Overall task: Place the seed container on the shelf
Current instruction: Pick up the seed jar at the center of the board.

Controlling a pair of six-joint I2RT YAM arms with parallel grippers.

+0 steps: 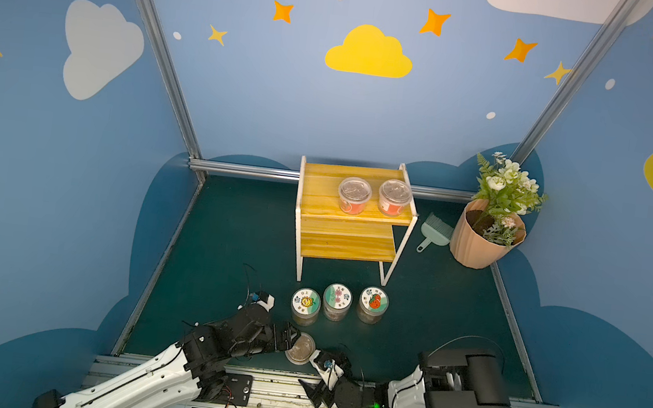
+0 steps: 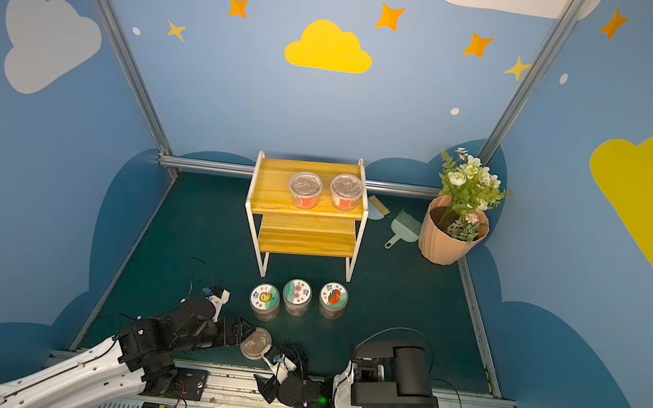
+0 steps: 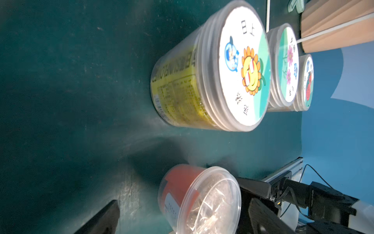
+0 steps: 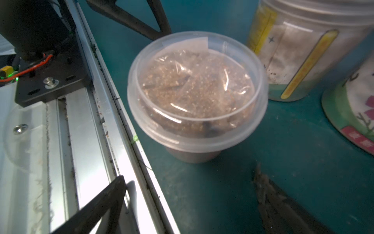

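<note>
While the container [image 1: 300, 349] stands upright at the near edge of the mat [image 1: 228, 244], close to the rail [image 4: 81, 141], both grippers are beside it. The right gripper [image 4: 189, 174] is on its near right, with fingers wide apart and nothing between them; the container is just ahead of them. The left gripper [image 1: 294, 341] reaches in from the left, also with fingers apart, one on each side of the container. The left wrist view shows a gap at one finger, so there is no clamp.

I judge the step in hand is the left grasp. The fingers should close on the wall under the lid rim, and gently, because thin plastic may bend. The right gripper should be clear before the lift.

Farther away, three jars [image 1: 336, 301] stand in a row, so the carry must pass high over them. Behind them is the shelf [image 1: 317, 195]. Two cups [image 1: 354, 195] occupy the right part of its top plank, so the free left part is the better target.
</note>
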